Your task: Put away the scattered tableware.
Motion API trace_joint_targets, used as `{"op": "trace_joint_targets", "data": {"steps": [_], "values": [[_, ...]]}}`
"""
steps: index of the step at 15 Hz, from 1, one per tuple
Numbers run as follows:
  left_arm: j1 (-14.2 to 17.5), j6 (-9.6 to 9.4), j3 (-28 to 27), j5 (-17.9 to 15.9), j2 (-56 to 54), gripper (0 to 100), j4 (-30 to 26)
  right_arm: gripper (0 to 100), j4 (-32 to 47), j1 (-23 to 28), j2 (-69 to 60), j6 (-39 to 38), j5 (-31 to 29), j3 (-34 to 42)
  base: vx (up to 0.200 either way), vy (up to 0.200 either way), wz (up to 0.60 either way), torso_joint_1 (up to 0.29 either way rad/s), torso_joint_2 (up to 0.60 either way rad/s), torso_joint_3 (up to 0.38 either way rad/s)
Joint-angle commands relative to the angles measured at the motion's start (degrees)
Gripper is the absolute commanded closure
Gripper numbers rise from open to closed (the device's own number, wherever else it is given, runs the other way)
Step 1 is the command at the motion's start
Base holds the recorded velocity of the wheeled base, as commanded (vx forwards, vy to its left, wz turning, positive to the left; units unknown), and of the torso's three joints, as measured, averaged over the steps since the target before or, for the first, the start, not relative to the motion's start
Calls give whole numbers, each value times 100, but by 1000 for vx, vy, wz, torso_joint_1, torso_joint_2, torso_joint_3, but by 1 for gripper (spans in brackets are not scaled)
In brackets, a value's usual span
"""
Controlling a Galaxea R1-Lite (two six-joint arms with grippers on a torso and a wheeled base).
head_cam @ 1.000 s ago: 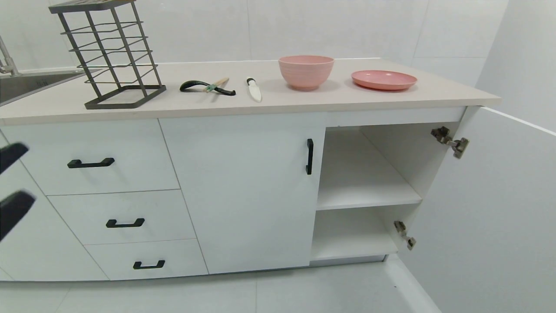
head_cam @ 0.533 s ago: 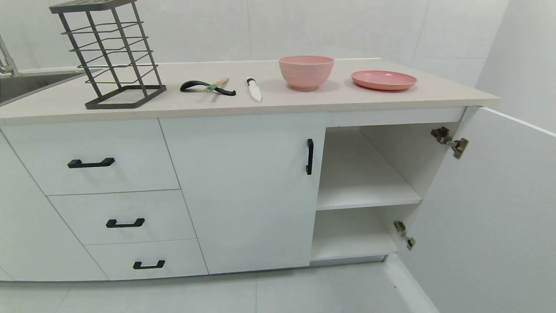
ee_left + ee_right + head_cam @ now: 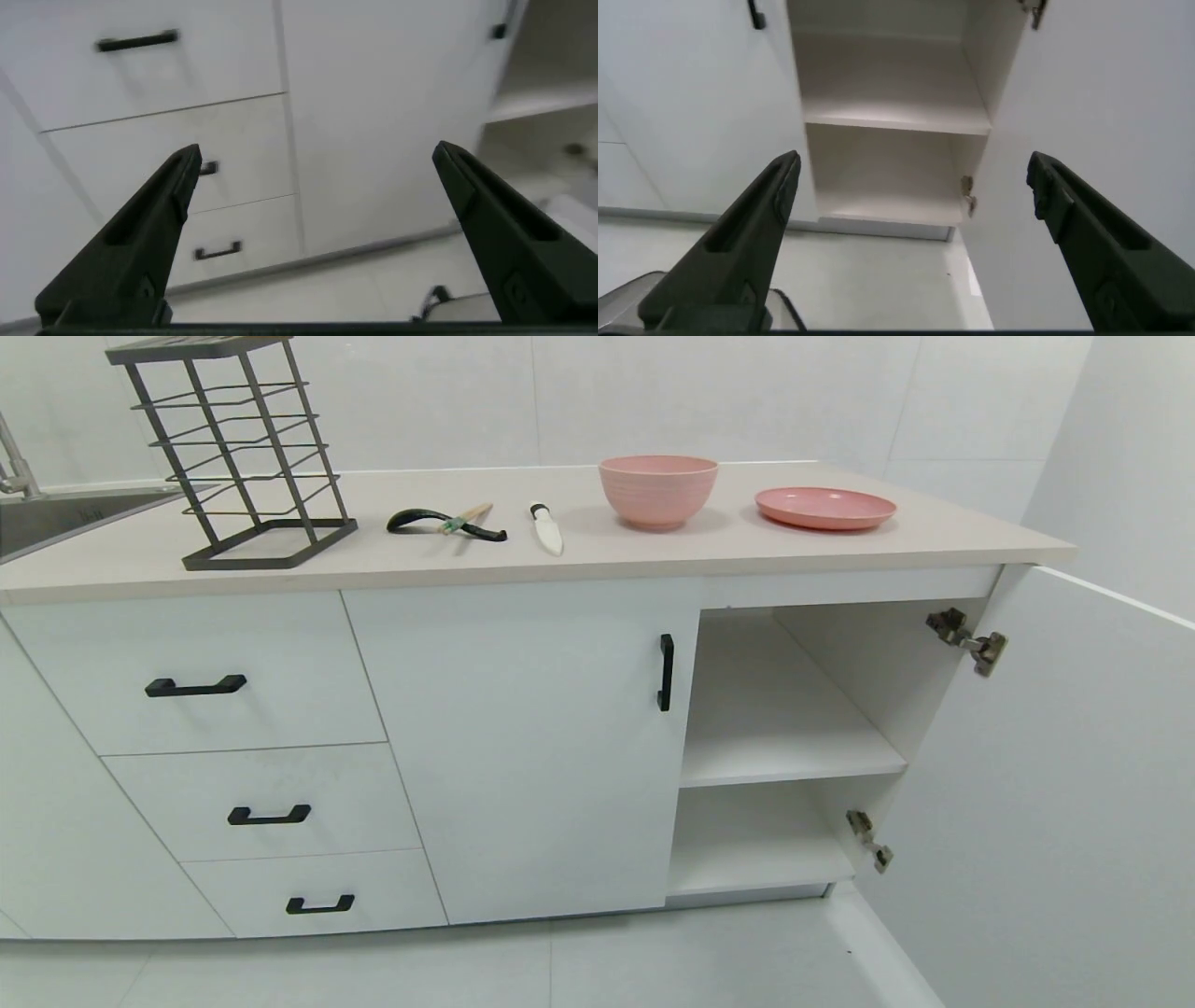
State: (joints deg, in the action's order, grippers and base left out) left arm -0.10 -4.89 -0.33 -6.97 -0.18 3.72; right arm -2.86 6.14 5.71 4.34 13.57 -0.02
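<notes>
Left pincer (image 3: 318,149) wide apart and holding nothing, facing the drawers (image 3: 168,140). Right pincer (image 3: 913,159) equally wide, before the open cupboard shelf (image 3: 892,117). In the head view's upper centre, on the worktop (image 3: 597,558), we note the pink bowl (image 3: 658,490), with the pink plate (image 3: 825,508) to its right and the white knife (image 3: 545,527) and black utensil (image 3: 420,518) to its left.

The sink (image 3: 56,518) and tap (image 3: 11,467) run off the head view's left edge, the rack (image 3: 187,349) off its top and the open door (image 3: 1074,784) off its right. The wooden-handled piece (image 3: 474,511) crossing the black utensil (image 3: 403,520) is too small to tell. Picture edges cut the bases of the left gripper (image 3: 318,159) and right gripper (image 3: 915,163)
</notes>
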Motion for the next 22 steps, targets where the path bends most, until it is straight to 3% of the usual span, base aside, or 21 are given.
{"op": "trace_joint_targets", "data": {"steps": [1, 2, 3, 4, 7, 9, 13, 16, 19, 22], "values": [[1, -82, 24, 390, 18, 0, -11, 0, -4, 1, 27, 49, -205, 2, 0, 0, 0, 0, 0, 0], [-8, 67, 33, 258, 27, 0, -214, 0, -4, 1, 27, 58, -267, 2, 0, 0, 0, 0, 0, 0], [-8, 76, 33, 223, 18, 0, -284, 0, -4, 1, 18, 58, -267, 2, 0, 0, 0, 0, 0, 0], [-8, 269, 33, 144, 18, 0, -389, 0, 5, -8, 18, -3, -267, 2, 0, 0, 0, 0, 0, 0], [-8, 304, 33, 135, 18, 0, -363, 0, 14, 1, 18, -100, -469, 2, 0, 0, 0, 0, 0, 0], [-8, 348, 33, 144, 18, 0, -372, 0, 313, -8, 18, -399, -1093, -6, 0, 0, 0, 0, 0, 0], [-8, 348, 33, 152, 18, 0, -372, 0, 313, -8, 10, -452, -1102, -6, 0, 0, 0, 0, 0, 0], [-8, 357, 33, 416, 18, 0, -363, 0, 322, -43, 27, -452, -1102, -6, 0, -67, 0, 1, 1, -1], [-8, 357, 33, 416, 18, 0, -363, 0, 322, -632, -8, -452, -1102, -6, 0, -200, 0, 5, 2, 4], [-8, 357, 33, 434, 18, 0, -363, 0, 322, -474, -228, -460, -1111, -6, 0, 0, 0, 0, 0, 0]]}}
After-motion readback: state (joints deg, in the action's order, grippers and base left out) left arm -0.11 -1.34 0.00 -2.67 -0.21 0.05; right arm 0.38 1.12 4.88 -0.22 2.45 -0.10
